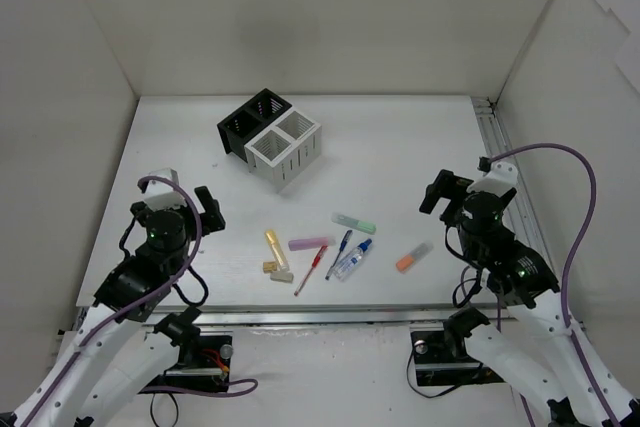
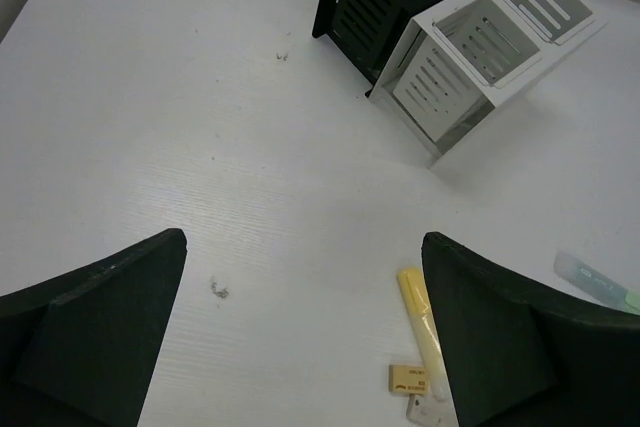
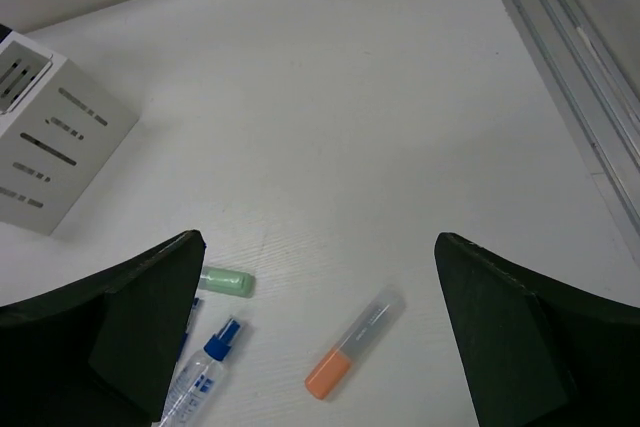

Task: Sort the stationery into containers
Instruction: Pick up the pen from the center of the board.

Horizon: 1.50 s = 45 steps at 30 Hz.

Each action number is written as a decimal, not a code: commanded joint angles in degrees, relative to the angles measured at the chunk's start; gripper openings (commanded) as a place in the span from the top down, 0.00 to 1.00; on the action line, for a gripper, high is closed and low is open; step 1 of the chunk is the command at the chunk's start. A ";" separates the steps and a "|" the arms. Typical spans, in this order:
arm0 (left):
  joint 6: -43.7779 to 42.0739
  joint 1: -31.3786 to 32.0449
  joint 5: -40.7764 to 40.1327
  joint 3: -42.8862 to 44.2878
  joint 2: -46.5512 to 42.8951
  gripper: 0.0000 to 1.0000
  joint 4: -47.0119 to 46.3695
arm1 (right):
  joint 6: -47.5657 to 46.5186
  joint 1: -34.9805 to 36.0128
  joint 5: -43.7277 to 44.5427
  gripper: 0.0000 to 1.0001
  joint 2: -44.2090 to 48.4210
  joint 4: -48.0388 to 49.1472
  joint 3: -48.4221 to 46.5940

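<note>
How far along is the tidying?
Nothing looks done: the black slatted box and white slatted box appear empty. Nothing in hand: left gripper and right gripper are open, holding nothing. Left: every item, yellow marker through orange-capped marker, lies on the white table.

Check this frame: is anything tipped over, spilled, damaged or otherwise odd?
Nothing stands out. The black box and white box stand upright, side by side, turned diagonally to the table edges. The stationery lies loose near the front edge, unsorted. The clear bottle lies flat with no spill visible. A few small dark specks mark the surface.
</note>
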<state>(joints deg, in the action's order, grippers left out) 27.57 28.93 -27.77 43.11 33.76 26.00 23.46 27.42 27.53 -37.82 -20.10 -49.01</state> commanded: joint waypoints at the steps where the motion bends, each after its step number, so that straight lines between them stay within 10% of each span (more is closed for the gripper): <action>1: -1.90 0.08 3.94 1.36 2.36 0.00 -4.46 | -2.45 -0.08 -3.70 0.02 -0.67 3.22 0.40; 5: -10.67 0.08 16.30 0.48 5.35 0.00 -10.95 | -3.43 -0.09 -6.52 0.02 -3.48 2.35 0.85; 9: -31.80 1.30 45.70 4.14 16.38 0.00 -18.26 | -1.06 -0.08 -6.87 0.02 -7.61 0.42 -0.46; 14: -46.62 5.87 53.24 14.34 35.88 0.00 -18.01 | 3.16 -2.54 -10.74 0.02 -11.91 -2.66 -2.14; 32: -67.65 18.88 53.52 61.63 82.23 0.00 10.12 | 3.70 -15.47 -15.75 0.02 -5.86 -7.32 -0.56; 45: -70.73 20.55 52.64 65.69 90.78 0.06 7.23 | 2.99 -15.82 -16.72 0.02 -8.49 -7.85 -0.99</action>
<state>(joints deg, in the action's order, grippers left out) -41.17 49.01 23.97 105.25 126.32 35.55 26.94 12.03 11.05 -45.43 -28.97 -48.42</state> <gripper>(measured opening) 0.947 0.979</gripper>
